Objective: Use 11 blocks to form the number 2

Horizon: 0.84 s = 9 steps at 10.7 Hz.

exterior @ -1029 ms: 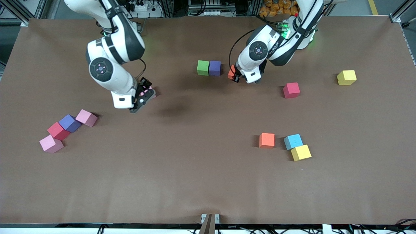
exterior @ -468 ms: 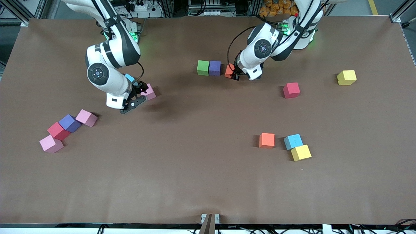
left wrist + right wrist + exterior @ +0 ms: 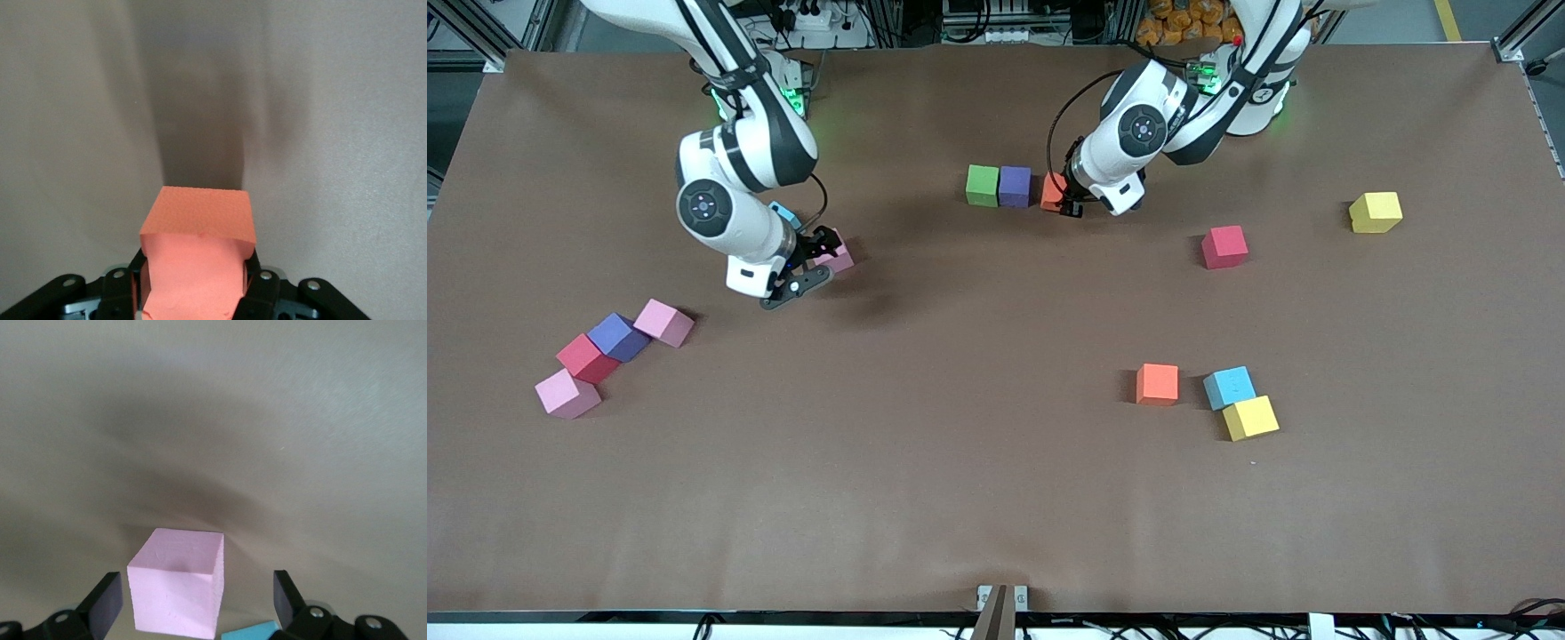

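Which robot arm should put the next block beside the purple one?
The left: the left gripper already holds an orange block right beside the purple block. The right gripper is open around a pink block.

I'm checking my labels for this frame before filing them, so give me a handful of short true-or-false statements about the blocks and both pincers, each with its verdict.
1. The left pincer is shut on an orange foam cube. True.
2. The right pincer grips a pink foam cube. False: its fingers stand open on either side of the cube, apart from it.
3. A green foam cube and a purple foam cube sit side by side. True.
4. A light blue foam cube is stacked on a yellow foam cube. False: both lie on the table, beside each other.
5. The held orange cube is beside the purple cube. True.
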Each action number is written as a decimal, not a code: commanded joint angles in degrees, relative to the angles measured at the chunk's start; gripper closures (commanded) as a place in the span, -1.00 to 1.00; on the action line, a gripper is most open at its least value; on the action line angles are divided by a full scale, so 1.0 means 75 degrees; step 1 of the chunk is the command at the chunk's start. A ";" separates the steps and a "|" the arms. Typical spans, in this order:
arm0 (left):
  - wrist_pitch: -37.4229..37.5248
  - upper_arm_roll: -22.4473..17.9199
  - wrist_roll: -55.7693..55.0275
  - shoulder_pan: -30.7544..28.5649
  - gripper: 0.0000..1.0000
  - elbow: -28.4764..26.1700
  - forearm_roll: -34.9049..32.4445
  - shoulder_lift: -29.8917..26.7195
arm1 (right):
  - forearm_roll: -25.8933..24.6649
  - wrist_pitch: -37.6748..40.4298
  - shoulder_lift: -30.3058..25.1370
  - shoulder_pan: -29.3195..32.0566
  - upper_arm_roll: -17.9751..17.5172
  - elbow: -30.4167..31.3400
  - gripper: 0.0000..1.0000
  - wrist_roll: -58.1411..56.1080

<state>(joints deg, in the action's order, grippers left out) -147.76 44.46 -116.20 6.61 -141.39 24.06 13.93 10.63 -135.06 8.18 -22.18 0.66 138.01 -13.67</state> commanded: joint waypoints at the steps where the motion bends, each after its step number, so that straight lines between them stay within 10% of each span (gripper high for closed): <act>1: -0.0091 0.0037 -0.0198 0.0172 0.34 -0.0120 0.0237 -0.0170 | 0.0422 -0.0937 0.0045 0.0087 -0.0379 0.0640 -1.00 0.0089; 9: -0.0443 0.0001 -0.0292 0.0490 0.33 -0.0120 0.0202 0.0123 | 0.0727 -0.1762 0.0303 0.0040 -0.0581 0.1146 -1.00 0.0077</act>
<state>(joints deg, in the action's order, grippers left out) -149.63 44.49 -118.11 9.75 -141.85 24.07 14.60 14.98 -147.18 10.47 -22.21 -3.04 145.90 -13.42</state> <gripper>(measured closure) 0.458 0.000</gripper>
